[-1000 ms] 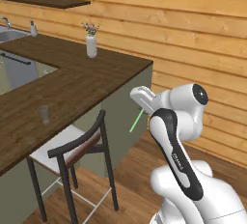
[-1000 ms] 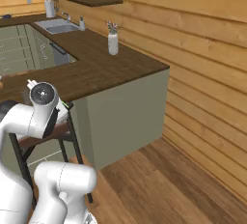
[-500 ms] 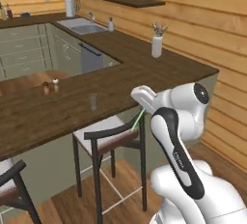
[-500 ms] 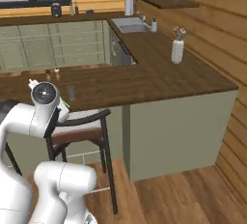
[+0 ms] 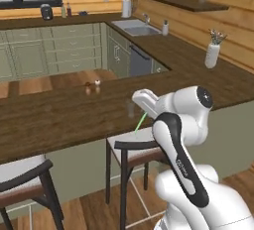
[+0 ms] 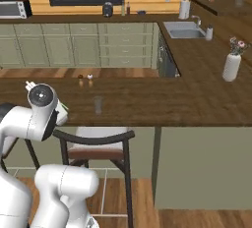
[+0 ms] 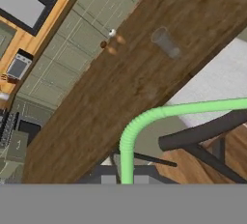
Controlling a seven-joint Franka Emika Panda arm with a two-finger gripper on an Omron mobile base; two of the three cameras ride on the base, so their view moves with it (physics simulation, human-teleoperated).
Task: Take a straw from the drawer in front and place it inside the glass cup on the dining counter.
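My gripper (image 5: 144, 110) is shut on the light-green straw (image 5: 140, 123), which points down from the hand just before the dining counter (image 5: 59, 120). In the hand view the straw (image 7: 128, 141) rises between the finger tips (image 7: 109, 179) and bends off to the right. The clear glass cup (image 5: 131, 109) stands upright on the dark wood counter, close beyond the hand; the same glass cup (image 6: 98, 105) (image 7: 165, 42) also appears in the right base and hand views. A bit of the straw (image 6: 63, 106) peeks past the arm. The drawer is out of view.
Two small shakers (image 5: 93, 86) stand on the far side of the counter. A dark stool (image 5: 134, 147) with a white seat sits under the counter edge below the hand, and another stool (image 5: 22, 179) stands to the left. A white vase (image 5: 212, 55) and the sink (image 5: 135, 26) are at the right.
The base has turned, so the whole scene has swung: the dining counter with the glass cup now lies straight ahead. The arm keeps its pose with the straw held.
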